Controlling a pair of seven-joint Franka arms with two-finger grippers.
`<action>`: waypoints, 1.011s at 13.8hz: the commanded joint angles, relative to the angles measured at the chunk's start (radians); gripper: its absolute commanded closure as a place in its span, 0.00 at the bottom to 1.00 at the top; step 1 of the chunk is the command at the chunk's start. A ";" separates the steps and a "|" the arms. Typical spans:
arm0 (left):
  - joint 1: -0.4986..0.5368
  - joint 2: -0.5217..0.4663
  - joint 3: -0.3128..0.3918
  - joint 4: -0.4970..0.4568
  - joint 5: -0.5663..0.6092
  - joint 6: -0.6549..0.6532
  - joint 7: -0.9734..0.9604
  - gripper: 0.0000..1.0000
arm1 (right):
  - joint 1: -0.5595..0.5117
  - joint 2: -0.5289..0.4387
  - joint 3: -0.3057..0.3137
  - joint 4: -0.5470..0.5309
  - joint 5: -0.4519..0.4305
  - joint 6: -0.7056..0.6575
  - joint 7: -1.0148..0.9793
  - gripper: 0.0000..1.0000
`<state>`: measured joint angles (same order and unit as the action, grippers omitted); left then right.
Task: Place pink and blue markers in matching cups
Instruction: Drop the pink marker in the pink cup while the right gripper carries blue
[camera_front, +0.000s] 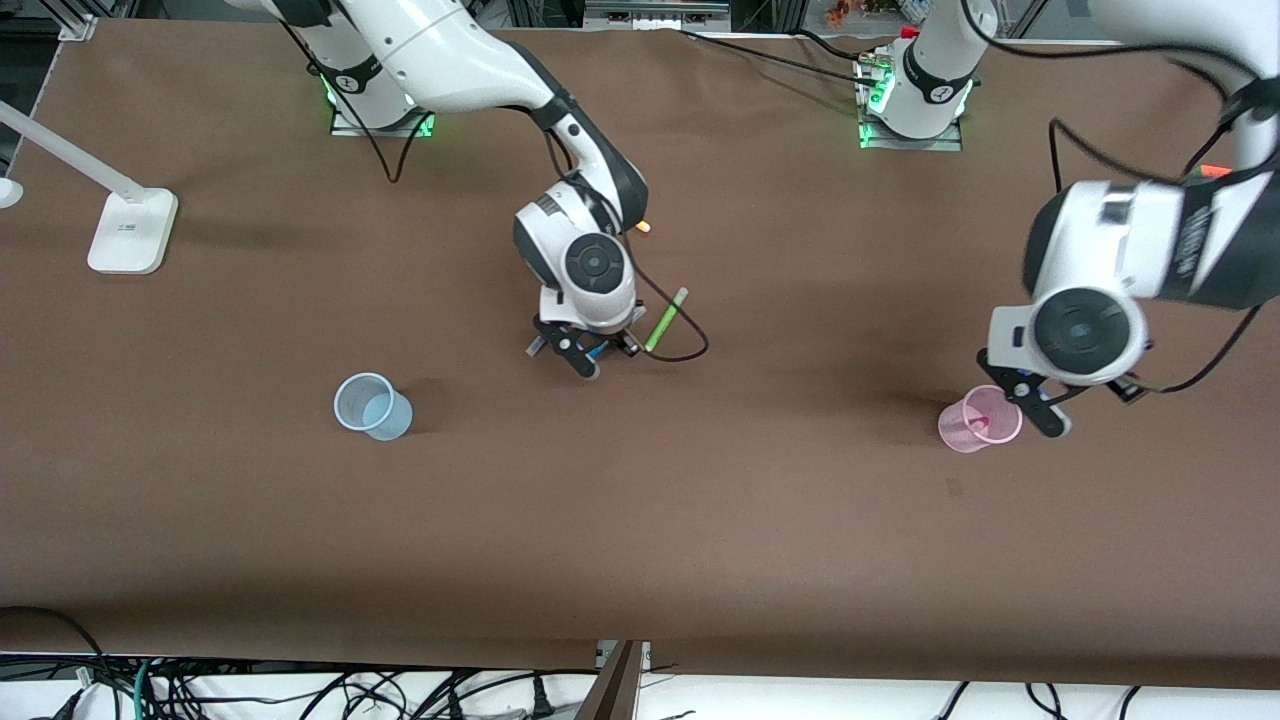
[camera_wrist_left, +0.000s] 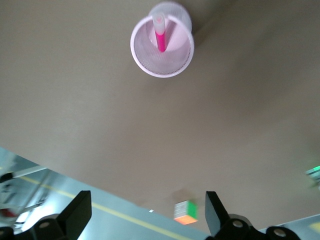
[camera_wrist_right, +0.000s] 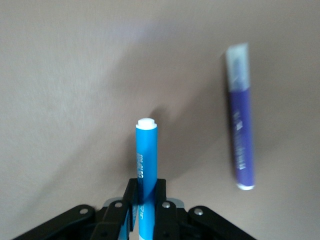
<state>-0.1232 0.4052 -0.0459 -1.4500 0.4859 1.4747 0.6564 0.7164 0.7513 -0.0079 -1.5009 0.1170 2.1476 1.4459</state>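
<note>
Blue marker (camera_wrist_right: 146, 165): clenched low in my right gripper (camera_front: 590, 352), mid-bench; may swing or slip.
Blue cup (camera_front: 371, 405): light, tips if clipped.
Left gripper (camera_front: 1040, 400): released over pink cup (camera_front: 975, 420), pink marker (camera_wrist_left: 160, 36) inside.

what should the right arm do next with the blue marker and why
Probably carry it toward the blue cup: the right pincer is shut on the blue marker, that cup looks empty, and the pink marker already stands in the pink cup.
</note>
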 joint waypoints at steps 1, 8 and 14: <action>0.011 0.007 0.003 0.115 -0.120 -0.079 -0.119 0.00 | -0.081 -0.117 0.006 -0.015 0.123 -0.147 -0.160 1.00; 0.046 0.006 0.009 0.316 -0.357 -0.135 -0.501 0.00 | -0.397 -0.230 0.003 0.010 0.286 -0.481 -0.569 1.00; 0.105 -0.028 0.008 0.372 -0.380 -0.148 -0.506 0.00 | -0.676 -0.196 0.006 0.016 0.452 -0.633 -0.844 1.00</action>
<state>-0.0496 0.3866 -0.0363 -1.0984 0.1345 1.3477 0.1598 0.0970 0.5346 -0.0212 -1.4892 0.5176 1.5477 0.6550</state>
